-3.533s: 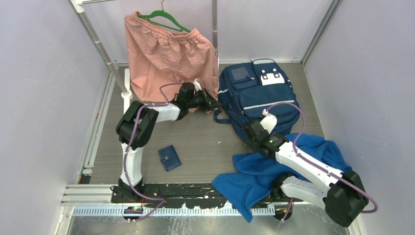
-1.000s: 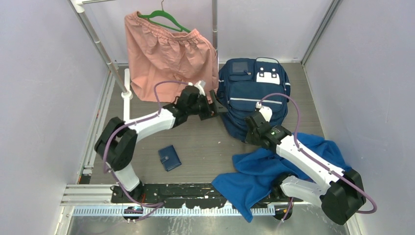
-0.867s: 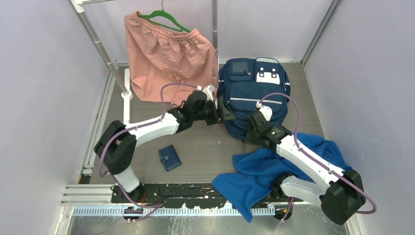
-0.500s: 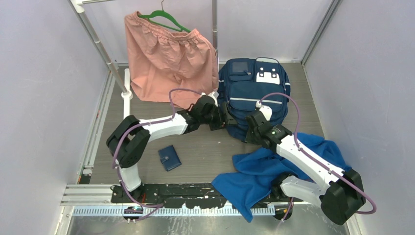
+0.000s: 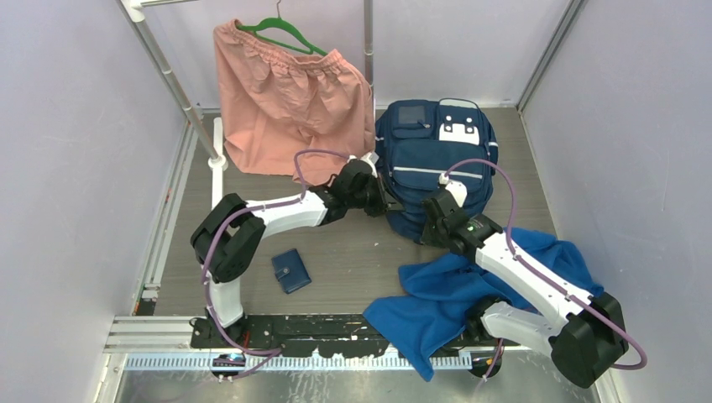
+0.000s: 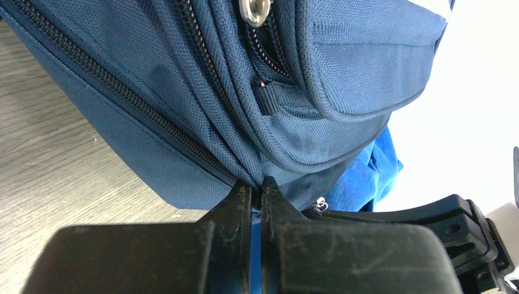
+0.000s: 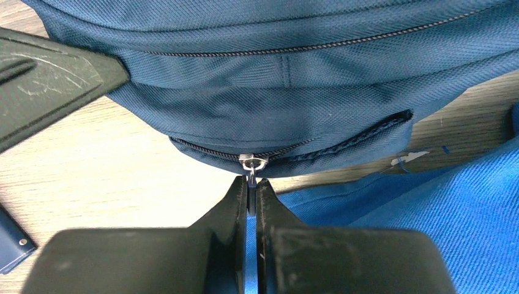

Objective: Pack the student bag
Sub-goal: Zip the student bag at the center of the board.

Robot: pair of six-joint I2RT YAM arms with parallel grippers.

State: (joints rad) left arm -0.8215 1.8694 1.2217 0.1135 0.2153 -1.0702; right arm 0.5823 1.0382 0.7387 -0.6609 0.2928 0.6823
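Note:
The student bag (image 5: 437, 164), navy with white stripes, lies flat on the table at the back right. My left gripper (image 5: 388, 206) is at its near-left edge, and the left wrist view shows the left gripper (image 6: 256, 184) shut on a fold of the bag's fabric (image 6: 183, 92) below a zipper seam. My right gripper (image 5: 428, 225) is at the bag's near edge. In the right wrist view the right gripper (image 7: 251, 179) is shut on the metal zipper pull (image 7: 253, 163) of the bag (image 7: 275, 92); that zipper is closed.
A royal-blue cloth (image 5: 470, 294) lies crumpled under the right arm, just short of the bag's near side. A small navy wallet (image 5: 290, 270) lies on the table in front of the left arm. Pink shorts (image 5: 290, 92) hang on a green hanger from the rack at the back left.
My left arm moved slightly toward the front at the bag's left edge, and its jaws closed on the fabric. The right arm barely moved, but the bag turned and shifted left.

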